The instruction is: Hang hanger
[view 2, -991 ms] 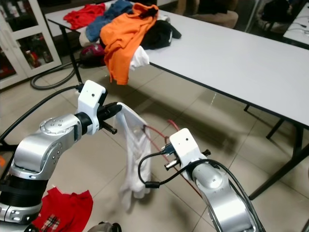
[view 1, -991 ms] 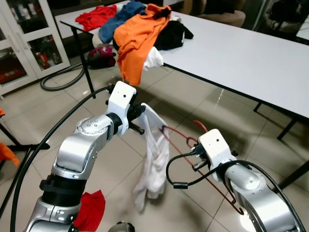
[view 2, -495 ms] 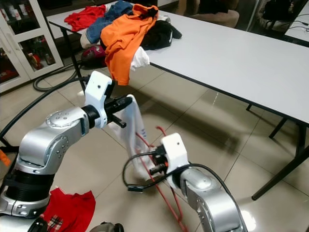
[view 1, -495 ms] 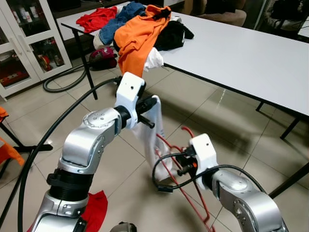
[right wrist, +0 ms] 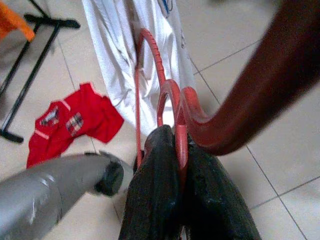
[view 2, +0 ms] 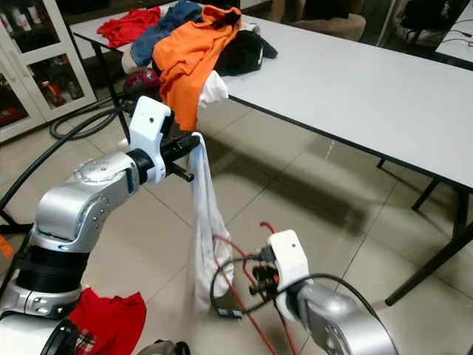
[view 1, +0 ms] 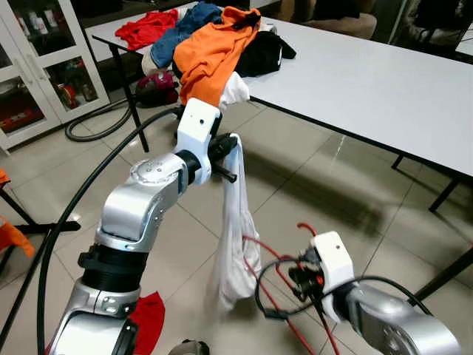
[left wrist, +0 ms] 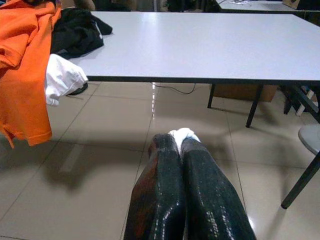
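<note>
The limp white cotton garment (view 1: 235, 222) is pinched shut in the left gripper (view 1: 230, 148), now raised higher. The thin red wire hanger (view 2: 240, 274), clamped in the right gripper (right wrist: 175, 150), has dropped lower beside its hem, so threading seems unfinished.

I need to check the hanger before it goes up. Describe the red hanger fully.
The red hanger is a thin frame that looks like coated wire or plastic, with ribbing on its curved shoulder. The right gripper is shut on it near the neck, low over the tiled floor, with its hook rising just above the wrist. One end reaches into the white garment, which hangs limp from the shut left gripper; the other side runs down past the right arm. How far it is threaded cannot be told.
</note>
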{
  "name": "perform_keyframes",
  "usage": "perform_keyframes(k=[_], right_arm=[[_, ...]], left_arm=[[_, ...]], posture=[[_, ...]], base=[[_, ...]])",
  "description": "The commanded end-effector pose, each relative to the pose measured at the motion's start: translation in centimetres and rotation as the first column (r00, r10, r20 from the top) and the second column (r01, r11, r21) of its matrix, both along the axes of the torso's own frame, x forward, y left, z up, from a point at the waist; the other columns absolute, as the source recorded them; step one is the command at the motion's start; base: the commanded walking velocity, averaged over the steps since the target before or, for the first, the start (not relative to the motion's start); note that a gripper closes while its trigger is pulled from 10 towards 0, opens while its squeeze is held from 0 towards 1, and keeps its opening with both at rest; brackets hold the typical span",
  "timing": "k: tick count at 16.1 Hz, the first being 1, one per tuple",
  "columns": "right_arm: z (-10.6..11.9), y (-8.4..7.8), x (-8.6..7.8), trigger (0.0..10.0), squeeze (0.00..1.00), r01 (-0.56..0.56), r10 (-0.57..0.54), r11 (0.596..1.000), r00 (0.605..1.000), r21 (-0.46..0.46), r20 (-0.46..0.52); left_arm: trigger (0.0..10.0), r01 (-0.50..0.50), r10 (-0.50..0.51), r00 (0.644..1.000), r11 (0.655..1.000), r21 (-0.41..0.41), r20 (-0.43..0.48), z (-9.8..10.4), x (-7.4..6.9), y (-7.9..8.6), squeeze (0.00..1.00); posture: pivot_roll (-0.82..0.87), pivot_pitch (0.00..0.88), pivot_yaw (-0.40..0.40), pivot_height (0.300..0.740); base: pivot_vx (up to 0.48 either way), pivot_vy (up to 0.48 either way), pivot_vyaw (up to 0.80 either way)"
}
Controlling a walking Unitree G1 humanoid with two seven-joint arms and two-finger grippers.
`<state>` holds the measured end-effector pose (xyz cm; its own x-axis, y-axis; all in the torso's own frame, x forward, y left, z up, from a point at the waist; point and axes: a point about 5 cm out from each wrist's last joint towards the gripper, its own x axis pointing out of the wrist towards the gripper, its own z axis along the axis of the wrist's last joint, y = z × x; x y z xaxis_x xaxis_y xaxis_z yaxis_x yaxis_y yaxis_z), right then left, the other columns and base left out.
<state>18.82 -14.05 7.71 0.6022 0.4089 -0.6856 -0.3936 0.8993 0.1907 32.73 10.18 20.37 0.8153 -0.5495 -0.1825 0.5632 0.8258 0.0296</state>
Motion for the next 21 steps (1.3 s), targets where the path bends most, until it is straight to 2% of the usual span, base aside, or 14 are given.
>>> perform_keyframes(k=[1, 3, 5, 8, 10, 11, 12, 13, 14, 15, 16, 18, 21], right_arm=[[-0.4, -0.5, -0.5, 10.0, 0.00, 0.012, -0.013, 0.999, 0.999, -0.036, -0.039], [-0.5, -1.6, 0.0, 10.0, 0.00, 0.067, -0.069, 0.995, 0.997, -0.071, -0.032], [-0.4, -2.3, 0.3, 10.0, 0.00, 0.141, -0.142, 0.989, 0.989, -0.040, -0.032], [-0.2, -2.7, 0.2, 10.0, 0.00, 0.145, -0.145, 0.989, 0.989, -0.025, -0.017], [2.8, -1.6, 1.1, 10.0, 0.00, -0.020, 0.017, 1.000, 0.980, 0.013, 0.197], [4.6, -0.6, 1.1, 10.0, 0.00, -0.107, 0.083, 0.992, 0.955, 0.068, 0.285], [6.0, -0.2, 1.3, 10.0, 0.00, -0.145, 0.101, 0.984, 0.929, 0.100, 0.355], [6.3, -0.1, 1.4, 10.0, 0.00, -0.156, 0.107, 0.983, 0.920, 0.100, 0.378], [6.7, -0.2, 1.6, 10.0, 0.00, -0.155, 0.122, 0.986, 0.910, 0.052, 0.396], [6.7, -0.3, 1.6, 10.0, 0.00, -0.155, 0.131, 0.988, 0.908, 0.028, 0.399], [6.7, -0.5, 1.2, 10.0, 0.00, -0.178, 0.178, 0.983, 0.911, -0.036, 0.371], [6.1, -0.8, 0.0, 10.0, 0.00, -0.215, 0.234, 0.972, 0.932, -0.097, 0.275], [4.1, -0.9, -2.8, 10.0, 0.00, -0.281, 0.287, 0.957, 0.953, -0.079, 0.093]], left_arm=[[10.0, -0.004, 0.006, 0.996, 1.000, -0.022, 0.092, 2.3, 0.3, 0.0, 0.00], [10.0, 0.027, -0.024, 0.994, 0.999, -0.022, 0.109, 2.6, 0.1, -0.2, 0.00], [10.0, 0.035, -0.033, 0.992, 0.999, -0.016, 0.120, 2.9, 0.0, -0.2, 0.00], [10.0, 0.073, -0.071, 0.987, 0.997, -0.007, 0.142, 3.3, -0.3, -0.3, 0.00], [10.0, 0.070, -0.068, 0.991, 0.997, -0.012, 0.119, 2.9, -0.2, -0.4, 0.00], [10.0, 0.077, -0.075, 0.991, 0.997, -0.016, 0.107, 2.6, -0.3, -0.8, 0.00], [10.0, 0.089, -0.086, 0.992, 0.996, -0.024, 0.096, 2.3, -0.5, -1.1, 0.00], [10.0, 0.092, -0.089, 0.992, 0.995, -0.027, 0.092, 2.2, -0.5, -1.2, 0.00], [10.0, 0.099, -0.096, 0.992, 0.995, -0.030, 0.087, 2.1, -0.6, -1.4, 0.00], [10.0, 0.101, -0.098, 0.992, 0.994, -0.031, 0.085, 2.1, -0.6, -1.4, 0.00], [10.0, 0.081, -0.078, 0.993, 0.996, -0.033, 0.084, 2.0, -0.5, -1.3, 0.00], [10.0, 0.050, -0.047, 0.995, 0.998, -0.035, 0.085, 1.9, -0.1, -1.0, 0.00], [10.0, 0.016, -0.014, 0.996, 0.999, -0.030, 0.083, 1.8, 0.2, -0.6, 0.00]], posture=[[-0.20, 0.022, 0.055, 0.740], [-0.20, 0.018, 0.054, 0.740], [-0.20, 0.015, 0.055, 0.740], [-0.20, 0.014, 0.054, 0.740], [-0.20, 0.016, 0.060, 0.740], [-0.20, 0.019, 0.068, 0.740], [-0.21, 0.019, 0.069, 0.740], [-0.21, 0.019, 0.069, 0.740], [-0.21, 0.019, 0.075, 0.740], [-0.21, 0.019, 0.075, 0.740], [-0.22, 0.015, 0.080, 0.740], [-0.22, 0.011, 0.084, 0.740], [-0.23, 0.001, 0.089, 0.740]], base=[[0.000, 0.000, 0.00], [0.000, 0.000, 0.00], [0.000, 0.000, 0.00], [0.000, 0.000, 0.00], [0.000, 0.000, 0.00], [0.000, 0.000, 0.00], [0.000, 0.000, 0.00], [0.000, 0.000, 0.00], [0.000, 0.000, 0.00], [0.000, 0.000, 0.00], [0.000, 0.000, 0.00], [0.000, 0.000, 0.00], [0.000, 0.000, 0.00]])
